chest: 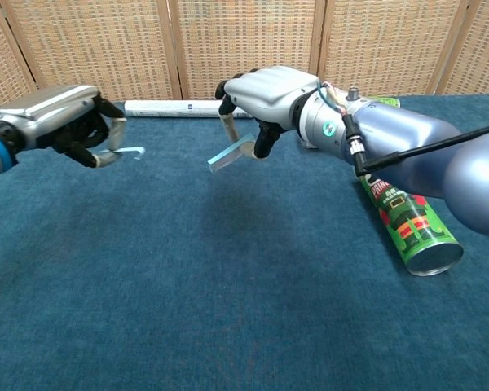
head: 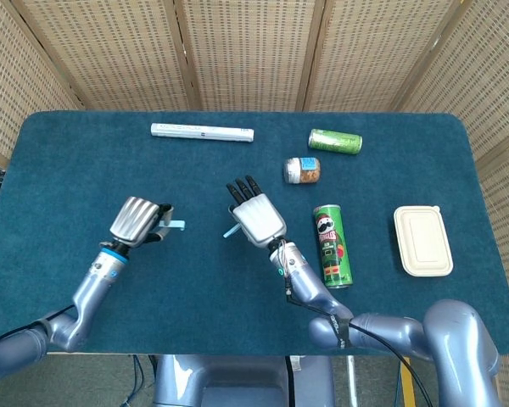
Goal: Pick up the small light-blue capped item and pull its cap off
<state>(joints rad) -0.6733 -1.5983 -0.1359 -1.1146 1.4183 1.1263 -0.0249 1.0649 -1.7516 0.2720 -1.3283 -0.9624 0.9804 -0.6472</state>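
The small light-blue item is in two parts, held apart over the blue table (head: 68,170). My left hand (head: 137,220) (chest: 65,122) pinches a thin light-blue part (head: 176,225) (chest: 130,151) that sticks out to its right. Further right, my right hand (head: 256,219) (chest: 273,94) grips the wider light-blue part (head: 231,231) (chest: 228,155), which points down and left. A wide gap lies between the two hands. I cannot tell which part is the cap.
A green Pringles can (head: 332,246) (chest: 407,228) lies just right of my right hand. Behind it lie a small jar (head: 302,170) and a green drink can (head: 335,141). A white tube (head: 202,131) (chest: 179,107) lies at the back, a white lidded box (head: 422,240) at the right.
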